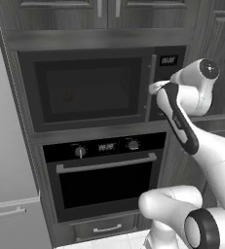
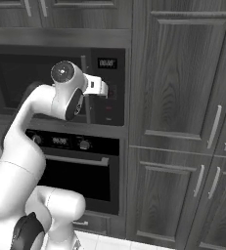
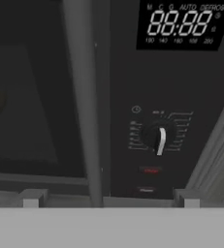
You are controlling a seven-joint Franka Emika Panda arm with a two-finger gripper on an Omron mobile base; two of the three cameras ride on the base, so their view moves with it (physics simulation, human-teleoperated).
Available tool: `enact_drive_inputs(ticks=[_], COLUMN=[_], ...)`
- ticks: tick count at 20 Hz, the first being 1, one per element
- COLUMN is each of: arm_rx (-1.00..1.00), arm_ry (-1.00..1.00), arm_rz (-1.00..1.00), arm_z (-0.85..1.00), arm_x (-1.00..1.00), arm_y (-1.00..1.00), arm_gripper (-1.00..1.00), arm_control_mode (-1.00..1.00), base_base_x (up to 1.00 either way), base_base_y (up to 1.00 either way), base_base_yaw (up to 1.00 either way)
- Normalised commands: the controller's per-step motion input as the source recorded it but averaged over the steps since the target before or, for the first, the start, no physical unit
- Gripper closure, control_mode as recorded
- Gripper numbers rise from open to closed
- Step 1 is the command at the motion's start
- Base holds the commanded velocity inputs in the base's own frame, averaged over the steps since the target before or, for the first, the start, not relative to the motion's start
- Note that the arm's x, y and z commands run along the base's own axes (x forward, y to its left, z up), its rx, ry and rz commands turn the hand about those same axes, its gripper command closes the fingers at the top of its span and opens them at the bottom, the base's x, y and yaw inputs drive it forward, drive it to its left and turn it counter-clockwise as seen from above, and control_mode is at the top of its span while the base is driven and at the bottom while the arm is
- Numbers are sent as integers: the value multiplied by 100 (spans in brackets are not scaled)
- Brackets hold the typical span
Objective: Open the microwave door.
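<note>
Two small grey fingertips (image 3: 32,197) of the white arm's gripper (image 3: 108,198) stand wide apart, open and empty, at the foot of the hand view, with the slim vertical grey bar handle (image 3: 84,97) rising between them, nearer the left tip. That handle marks the right edge of the wide dark grey-black microwave door (image 1: 87,87) with its large glass window, shut flush in the built-in black microwave (image 1: 102,87), which sits directly above the black oven with the horizontal silver bar (image 1: 106,163). Just right of the handle lie the digital display (image 3: 181,24) and the round knob (image 3: 157,136) of the narrow control strip.

By appearances, the approach to the handle is the step in hand; the door is not yet gripped. The next move likely calls for advancing until the tips straddle the bar, closing on it, then pulling outward along the door's arc.

From the left base view the arm's wrist covers the fingertips; from the right base view the forearm hides part of the door. Whether the tips already touch the door front cannot be told.
</note>
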Motion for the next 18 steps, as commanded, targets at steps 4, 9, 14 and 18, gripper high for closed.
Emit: enact_drive_inputs(ticks=[4, 9, 14, 18], arm_rx=[2, 7, 0, 0], arm_ry=[-25, -10, 0, 0], arm_rz=[0, 0, 0, 0], arm_z=[-58, -13, 0, 0], arm_x=[23, 39, 45, 38], arm_y=[16, 15, 1, 0], arm_gripper=[-100, -100, -100, -100], arm_control_mode=[-100, -100, -100, -100], base_base_x=[0, 0, 0, 0], base_base_y=[0, 0, 0, 0], base_base_yaw=[0, 0, 0, 0])
